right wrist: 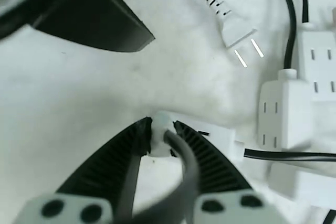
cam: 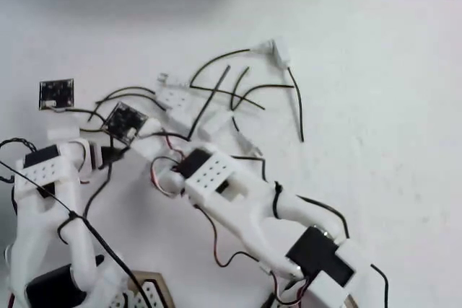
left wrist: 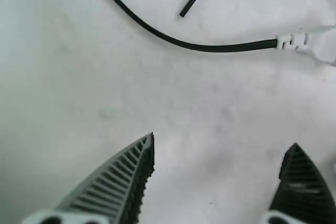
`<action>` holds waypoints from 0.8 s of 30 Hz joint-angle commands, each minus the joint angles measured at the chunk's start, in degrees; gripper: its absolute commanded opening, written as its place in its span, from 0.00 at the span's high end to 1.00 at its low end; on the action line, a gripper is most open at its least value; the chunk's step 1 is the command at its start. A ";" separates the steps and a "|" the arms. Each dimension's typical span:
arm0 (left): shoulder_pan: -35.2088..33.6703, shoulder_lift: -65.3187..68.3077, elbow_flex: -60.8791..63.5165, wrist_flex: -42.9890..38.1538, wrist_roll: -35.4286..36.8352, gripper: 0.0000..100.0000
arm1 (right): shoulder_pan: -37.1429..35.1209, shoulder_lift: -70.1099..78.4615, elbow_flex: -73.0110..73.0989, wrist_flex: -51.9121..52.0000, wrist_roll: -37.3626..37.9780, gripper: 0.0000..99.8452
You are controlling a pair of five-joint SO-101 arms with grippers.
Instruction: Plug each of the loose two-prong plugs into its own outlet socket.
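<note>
In the high view we see the white desk (cam: 390, 106) strewn with black cords. A top plug (cam: 278, 50) lies upper centre, well apart from both arms. An outlet (cam: 173, 97) sits left of centre among the cords. The left arm (cam: 50, 178) stands at lower left. The right arm (cam: 238, 200) reaches from lower right toward the middle, ending just below the outlet.

In the left wrist view, the left pincer (left wrist: 223, 150) is spread wide above bare desk and holds nothing. A black cord (left wrist: 173, 40) curves across the upper part of the frame and joins an edge plug (left wrist: 310, 43) at the right edge, well apart from the fingertips.

In the right wrist view, the right pincer (right wrist: 160, 129) is pinching a held plug (right wrist: 159, 132), white, low in the centre of the frame. A pronged plug (right wrist: 233, 30) lies loose at upper right, its two prongs bare and pointing toward the outlet blocks (right wrist: 281, 111) at the right edge.
</note>
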 commanded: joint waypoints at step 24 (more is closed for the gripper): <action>-0.57 -2.24 -0.09 -1.05 0.09 0.63 | 1.27 8.57 -0.53 -0.75 7.38 0.98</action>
